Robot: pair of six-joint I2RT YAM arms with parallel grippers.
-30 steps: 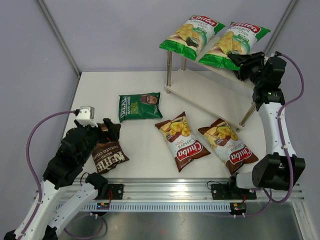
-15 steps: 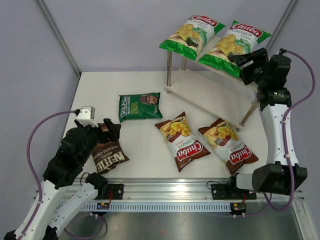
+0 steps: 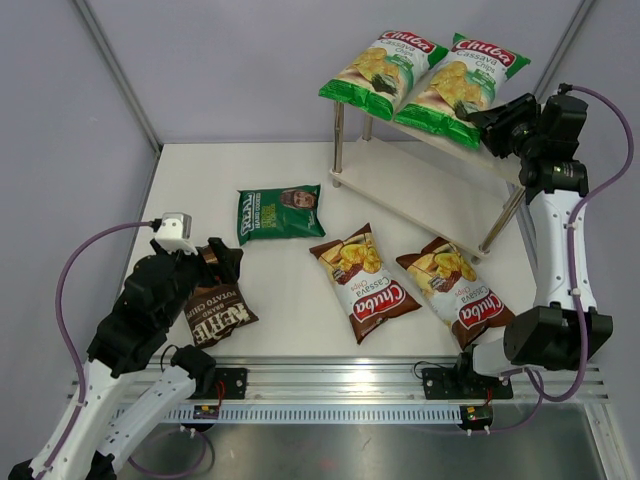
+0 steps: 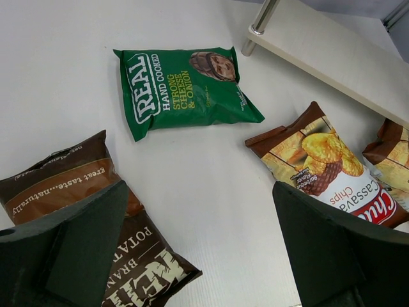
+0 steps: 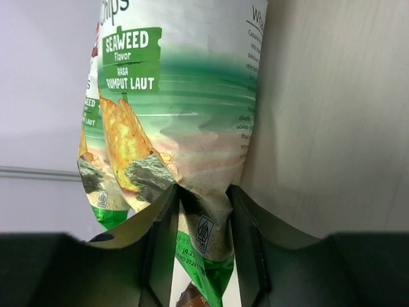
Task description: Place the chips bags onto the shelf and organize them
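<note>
Top view: right fingers point(image 3: 497, 127) pinch the near end of a green bag point(image 3: 460, 85) on the shelf's point(image 3: 430, 185) top tier, apparently straightening it. Left wrist: left fingers point(image 4: 83, 236) are spread above the Kettle bag point(image 4: 64, 185) on the worktop point(image 4: 211, 185). Right wrist: the bag's bottom edge is clamped; next, likely release and fetch another.

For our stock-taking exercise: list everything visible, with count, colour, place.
Table: 1, white.
Shelf: 1, cream-white, far right.
Chuba seaweed bags: 2, green, top board.
Chuba barbeque bags: 2, brown-red, table, before shelf.
REAL bag: 1, dark green, table centre.
Kettle bag: 1, dark brown, near left.
Left gripper: 1, black, fingers open over Kettle bag.
Right gripper: 1, black, fingers pinching right seaweed bag.
</note>
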